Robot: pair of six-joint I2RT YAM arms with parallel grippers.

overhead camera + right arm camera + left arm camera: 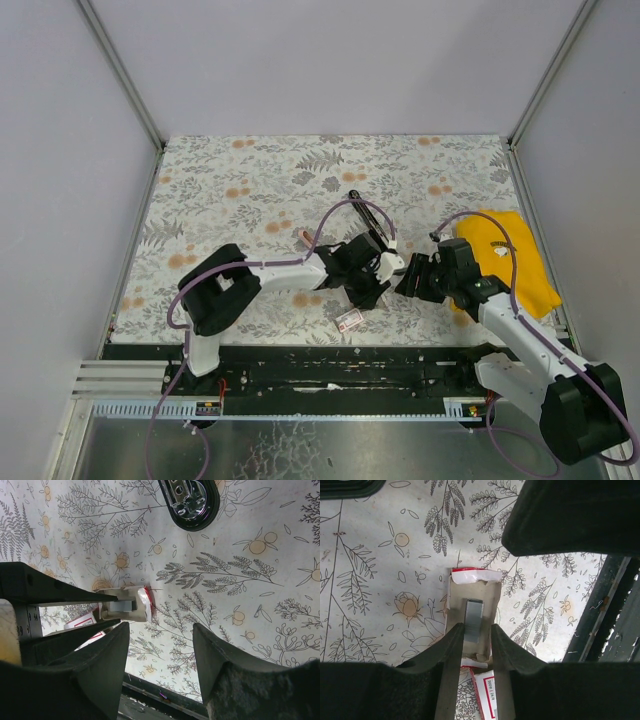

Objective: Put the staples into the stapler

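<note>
The black stapler (pixel 368 215) lies open mid-table; its chrome-lined end shows in the right wrist view (pixel 192 502). A grey strip of staples (pixel 474 617) lies in a brown cardboard tray (pixel 490 592) with a red-and-white flap. It also shows in the right wrist view (pixel 122 605). My left gripper (pixel 476 629) is down over the tray, jaws narrowly apart on either side of the strip, with a gap on its right side. In the top view this gripper (pixel 370 295) hides the tray. My right gripper (pixel 162 645) is about half open and empty, just right of the left one (pixel 408 275).
The staple box sleeve (pixel 349 321), white with red print, lies beside the tray near the front edge (pixel 490 695). A yellow cloth (pixel 510 260) lies at the right. A small pinkish item (pixel 305 237) lies left of the stapler. The black front rail (pixel 605 615) is close.
</note>
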